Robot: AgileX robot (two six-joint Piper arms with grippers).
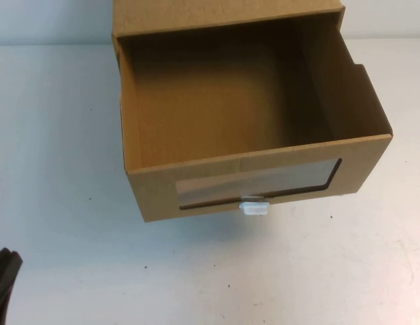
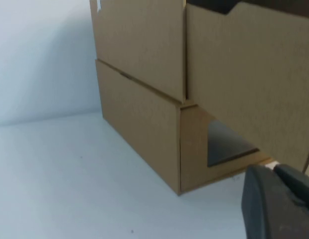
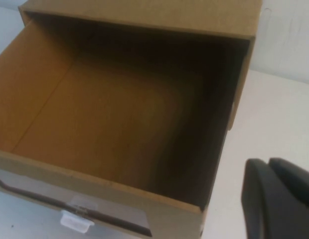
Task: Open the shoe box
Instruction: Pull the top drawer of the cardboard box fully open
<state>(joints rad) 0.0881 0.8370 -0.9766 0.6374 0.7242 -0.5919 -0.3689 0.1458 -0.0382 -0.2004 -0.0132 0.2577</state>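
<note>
Cardboard shoe box (image 1: 250,20) stands at the far middle of the table (image 1: 61,135) in the high view. Its one drawer (image 1: 196,183) is pulled out toward the robot and shows only a bare brown floor. One clear window (image 1: 264,177) and one white tab (image 1: 255,206) sit on the drawer front. The left gripper (image 1: 3,284) is at the near left edge.

Left wrist view: a second lower box (image 2: 144,129) with its own window lies closed under the first. Whether the left gripper is open, I cannot tell.

Right wrist view: the right gripper (image 3: 276,194), jaws together, is near the drawer's front corner.
</note>
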